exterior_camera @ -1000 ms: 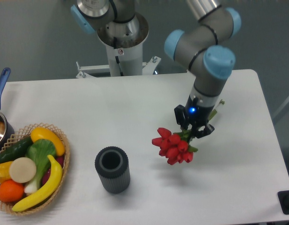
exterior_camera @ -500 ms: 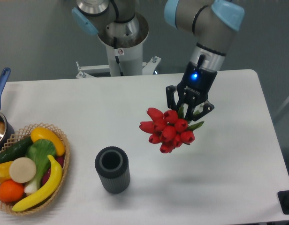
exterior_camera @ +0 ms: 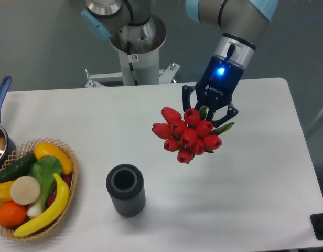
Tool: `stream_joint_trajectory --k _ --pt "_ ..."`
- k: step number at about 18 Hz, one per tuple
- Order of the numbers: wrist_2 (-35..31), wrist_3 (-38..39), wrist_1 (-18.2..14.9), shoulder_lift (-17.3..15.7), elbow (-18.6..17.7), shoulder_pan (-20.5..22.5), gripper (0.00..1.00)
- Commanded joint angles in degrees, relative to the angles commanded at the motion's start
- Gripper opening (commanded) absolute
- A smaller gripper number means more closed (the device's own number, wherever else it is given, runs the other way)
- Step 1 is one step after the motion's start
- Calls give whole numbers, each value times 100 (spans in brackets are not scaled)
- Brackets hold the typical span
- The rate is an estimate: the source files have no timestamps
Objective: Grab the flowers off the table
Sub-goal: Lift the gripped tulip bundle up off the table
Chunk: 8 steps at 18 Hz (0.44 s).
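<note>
**Robot arm holding red tulips above a white table**

Fixed camera: the gripper is clamped on the stems of the flowers, a bunch of red tulips held in the air above the table, towards its far right corner. A dark ribbed cylinder stands near the front edge. A wicker basket of fruit and vegetables sits at the front left corner.
</note>
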State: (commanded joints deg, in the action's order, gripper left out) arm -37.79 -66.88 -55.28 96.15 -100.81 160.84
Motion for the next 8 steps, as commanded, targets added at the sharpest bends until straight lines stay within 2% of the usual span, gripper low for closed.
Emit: stream_joint_trajectory --k 8 --pt "219 9 0 -62 -26 62 31"
